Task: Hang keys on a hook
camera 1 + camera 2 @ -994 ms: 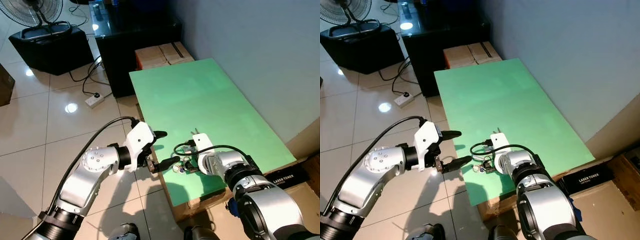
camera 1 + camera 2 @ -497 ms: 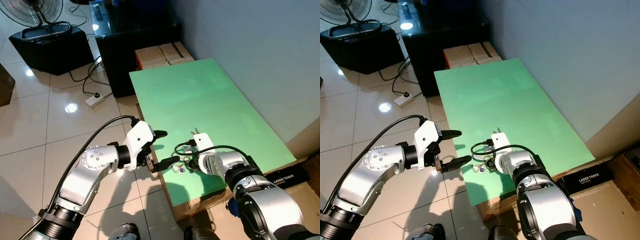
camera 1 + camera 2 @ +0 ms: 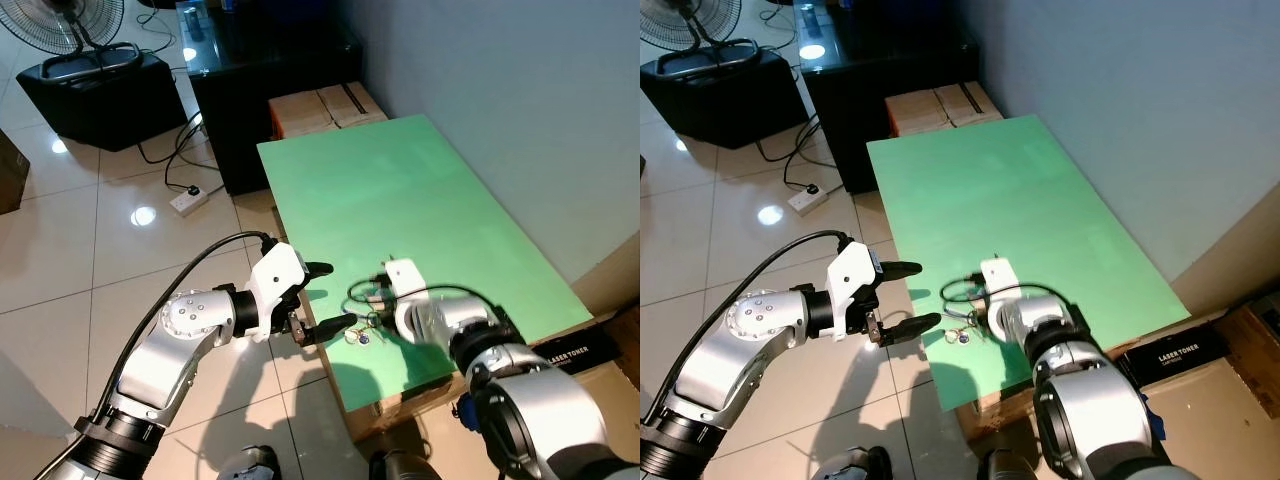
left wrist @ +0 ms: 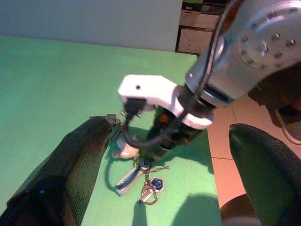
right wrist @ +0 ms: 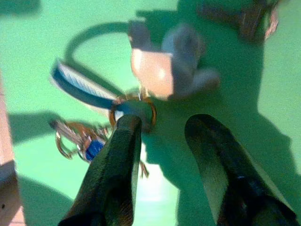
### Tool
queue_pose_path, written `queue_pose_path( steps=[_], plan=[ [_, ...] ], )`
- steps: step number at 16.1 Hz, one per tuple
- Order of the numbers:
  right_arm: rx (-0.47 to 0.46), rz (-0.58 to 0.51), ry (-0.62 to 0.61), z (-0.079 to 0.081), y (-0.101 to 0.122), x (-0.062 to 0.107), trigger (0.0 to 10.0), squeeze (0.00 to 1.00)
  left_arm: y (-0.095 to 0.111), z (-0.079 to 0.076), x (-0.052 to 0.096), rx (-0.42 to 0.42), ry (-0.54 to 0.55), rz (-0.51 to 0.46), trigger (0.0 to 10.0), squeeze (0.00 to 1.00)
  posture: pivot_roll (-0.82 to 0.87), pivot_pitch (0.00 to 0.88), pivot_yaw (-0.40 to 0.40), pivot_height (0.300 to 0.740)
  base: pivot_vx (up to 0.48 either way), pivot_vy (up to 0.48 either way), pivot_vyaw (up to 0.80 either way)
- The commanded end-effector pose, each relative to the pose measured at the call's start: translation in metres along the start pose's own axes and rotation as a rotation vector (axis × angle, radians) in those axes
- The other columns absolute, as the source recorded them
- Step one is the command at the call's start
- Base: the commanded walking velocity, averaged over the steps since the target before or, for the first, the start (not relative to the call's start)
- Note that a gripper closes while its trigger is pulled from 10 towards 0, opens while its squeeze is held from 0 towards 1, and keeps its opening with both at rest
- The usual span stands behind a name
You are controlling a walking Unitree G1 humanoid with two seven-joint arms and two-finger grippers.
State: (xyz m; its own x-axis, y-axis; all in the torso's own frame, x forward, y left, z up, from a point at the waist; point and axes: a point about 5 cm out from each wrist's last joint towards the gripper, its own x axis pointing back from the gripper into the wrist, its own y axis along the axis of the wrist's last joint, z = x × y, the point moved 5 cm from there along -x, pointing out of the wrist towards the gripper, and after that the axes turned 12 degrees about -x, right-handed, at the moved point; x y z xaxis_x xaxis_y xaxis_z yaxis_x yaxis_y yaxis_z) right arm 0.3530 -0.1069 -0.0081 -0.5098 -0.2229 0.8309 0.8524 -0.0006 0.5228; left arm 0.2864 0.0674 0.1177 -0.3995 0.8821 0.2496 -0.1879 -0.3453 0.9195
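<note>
In the left half of the left eye view, the left gripper (image 3: 325, 298) hangs at the left edge of the green table (image 3: 420, 190), its two black fingers spread wide and holding nothing. It points across at the keys, probably waiting clear so the other arm has room to work.

Just right of it, low and centre in the frame, the keys (image 3: 362, 335) lie flat on the green top near that edge. The left wrist view shows the bunch (image 4: 141, 181): a pale strap, a metal ring and a small blue tag.

Right again, the right gripper (image 5: 160, 125) is down over the bunch. Its fingers stand apart, one tip resting at the ring (image 5: 133, 109), nothing pinched yet; it looks lined up to close on the ring. I can see no hook anywhere.
</note>
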Motion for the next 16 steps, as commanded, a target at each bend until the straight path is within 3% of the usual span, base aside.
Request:
queue_pose_path(
  steps=[1,4,5,6,8,13,16],
  plan=[
    [-0.015,-0.017,0.026,0.005,0.012,0.005,0.0,0.0,0.001,0.0,0.0,-0.021,-0.015,0.005,10.0,0.0,-0.08,0.137,0.036,0.74,0.0,0.0,0.0],
    [-0.004,-0.014,0.04,0.011,0.016,0.007,0.0,0.0,0.001,0.001,0.0,-0.02,-0.021,0.005,10.0,0.0,-0.09,0.139,0.043,0.74,0.0,0.0,0.0],
    [0.013,-0.006,0.037,0.011,0.014,0.006,4.9,0.0,0.001,0.001,0.0,-0.02,-0.022,0.005,10.0,0.0,-0.09,0.139,0.046,0.74,0.0,0.0,0.0],
    [0.023,0.018,0.045,0.013,0.007,0.004,10.0,0.62,0.002,0.002,0.0,-0.024,-0.027,0.006,10.0,0.0,-0.08,0.14,0.046,0.74,0.0,0.0,0.0],
    [0.021,0.039,0.062,0.018,0.001,0.002,10.0,0.98,0.002,0.002,0.0,-0.024,-0.029,0.009,10.0,0.0,-0.08,0.142,0.048,0.74,0.0,0.0,0.0],
    [0.025,0.042,0.062,0.021,-0.001,0.0,10.0,1.0,0.001,0.0,0.001,-0.022,-0.031,0.011,10.0,0.0,-0.08,0.145,0.041,0.74,0.0,0.0,0.0],
    [0.012,0.032,0.018,0.015,-0.001,0.0,10.0,1.0,0.0,-0.002,0.002,-0.019,-0.025,0.013,10.0,0.0,-0.07,0.148,0.026,0.74,0.0,0.0,0.0]
  ],
)
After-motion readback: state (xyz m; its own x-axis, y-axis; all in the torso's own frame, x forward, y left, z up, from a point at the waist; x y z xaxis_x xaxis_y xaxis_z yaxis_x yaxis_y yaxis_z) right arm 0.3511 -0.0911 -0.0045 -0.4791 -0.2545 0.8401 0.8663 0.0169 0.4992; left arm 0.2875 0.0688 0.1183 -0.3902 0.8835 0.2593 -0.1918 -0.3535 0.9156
